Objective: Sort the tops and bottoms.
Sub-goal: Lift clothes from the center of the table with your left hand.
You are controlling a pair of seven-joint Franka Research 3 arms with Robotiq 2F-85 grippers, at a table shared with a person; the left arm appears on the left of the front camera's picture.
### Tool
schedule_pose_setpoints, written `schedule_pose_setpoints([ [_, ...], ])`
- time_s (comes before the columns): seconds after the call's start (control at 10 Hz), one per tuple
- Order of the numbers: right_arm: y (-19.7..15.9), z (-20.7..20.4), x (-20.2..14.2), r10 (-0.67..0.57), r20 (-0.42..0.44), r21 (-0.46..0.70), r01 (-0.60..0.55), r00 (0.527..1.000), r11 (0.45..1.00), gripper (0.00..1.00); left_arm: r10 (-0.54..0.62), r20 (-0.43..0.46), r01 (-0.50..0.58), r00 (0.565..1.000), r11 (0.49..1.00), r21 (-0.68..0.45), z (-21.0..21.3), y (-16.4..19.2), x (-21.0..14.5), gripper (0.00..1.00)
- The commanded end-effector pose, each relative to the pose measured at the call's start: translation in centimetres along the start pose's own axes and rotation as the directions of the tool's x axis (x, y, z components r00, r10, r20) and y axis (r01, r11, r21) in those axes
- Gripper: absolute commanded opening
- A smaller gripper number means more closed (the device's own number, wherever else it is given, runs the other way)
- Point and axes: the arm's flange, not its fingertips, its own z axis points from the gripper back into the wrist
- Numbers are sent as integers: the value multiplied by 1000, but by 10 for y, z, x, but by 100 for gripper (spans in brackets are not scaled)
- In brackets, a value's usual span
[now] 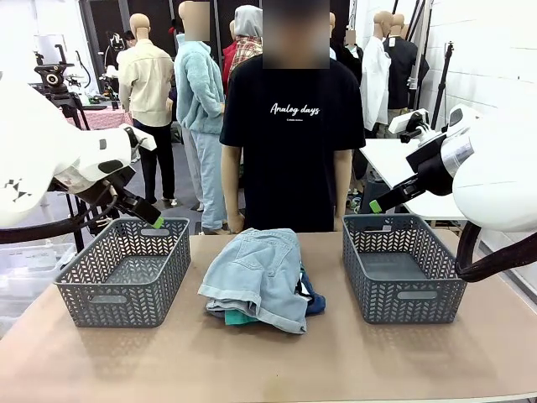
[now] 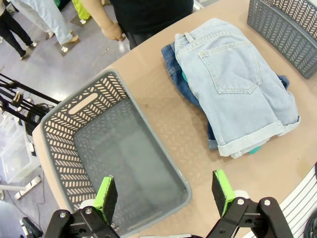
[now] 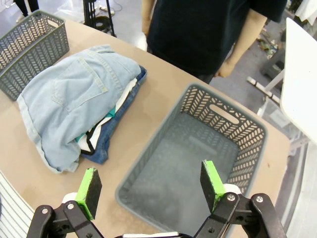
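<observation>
A folded pile lies mid-table between two baskets. Faded grey-blue denim (image 1: 256, 273) (image 2: 237, 84) (image 3: 74, 94) covers the top. Under it a sliver of the teal-green top (image 1: 239, 318) (image 2: 253, 150) (image 3: 113, 114) peeks out, with the white shorts with black trim (image 3: 96, 135) and mid-blue denim shorts (image 1: 312, 298) (image 3: 104, 146) lower down. My left gripper (image 1: 149, 215) (image 2: 164, 194) hangs open above the left basket. The right gripper (image 1: 379, 203) (image 3: 151, 183) is open above the right basket. Neither touches the pile.
The left grey basket (image 1: 126, 285) (image 2: 147, 124) and the right grey basket (image 1: 411, 294) (image 3: 242, 144) have nothing inside. A person in a black T-shirt (image 1: 289, 143) stands at the far edge, arms down. A white table (image 1: 394, 164) stands behind on the right.
</observation>
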Motion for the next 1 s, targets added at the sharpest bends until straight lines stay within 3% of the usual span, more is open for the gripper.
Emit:
schedule_pose_setpoints([
  [0.0, -1, 0, 0, 0, 0, 2, 0, 1000, 1000, 100, -55, -59, 51, 997, 997, -63, -31, -17, 39, 100],
  [0.5, -1, 0, 0, 0, 0, 2, 0, 1000, 1000, 100, -158, -245, 112, 957, 976, -188, -155, -80, 108, 100],
  [0.7, -1, 0, 0, 0, 0, 2, 0, 1000, 1000, 100, -90, -287, 56, 954, 991, -124, -197, -93, 111, 100],
  [0.9, -1, 0, 0, 0, 0, 2, 0, 1000, 1000, 100, -76, -315, 62, 946, 997, -53, -213, -107, 116, 100],
])
